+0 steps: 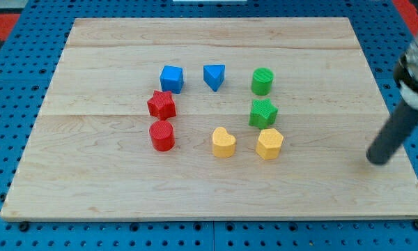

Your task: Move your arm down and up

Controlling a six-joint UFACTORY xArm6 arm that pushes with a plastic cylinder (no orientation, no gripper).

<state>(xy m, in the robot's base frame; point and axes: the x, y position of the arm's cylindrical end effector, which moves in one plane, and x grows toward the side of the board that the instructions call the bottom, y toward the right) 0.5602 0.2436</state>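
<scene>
My tip [377, 161] is moving just above the wooden board [90, 174] near its right edge, well to the right of all the blocks. The nearest block is the yellow hexagon [269, 143], to the tip's left. Beside it lies a yellow heart [223, 141]. Above them stand a green star [263, 112] and a green cylinder [262, 81]. A blue triangle [214, 76] and a blue cube [172, 79] sit at the top of the group. A red star [161, 104] and a red cylinder [162, 135] are at its left. The tip touches no block.
The board lies on a blue pegboard table [14, 84] that shows on all sides. The arm's rod [404, 118] comes in from the view's right edge.
</scene>
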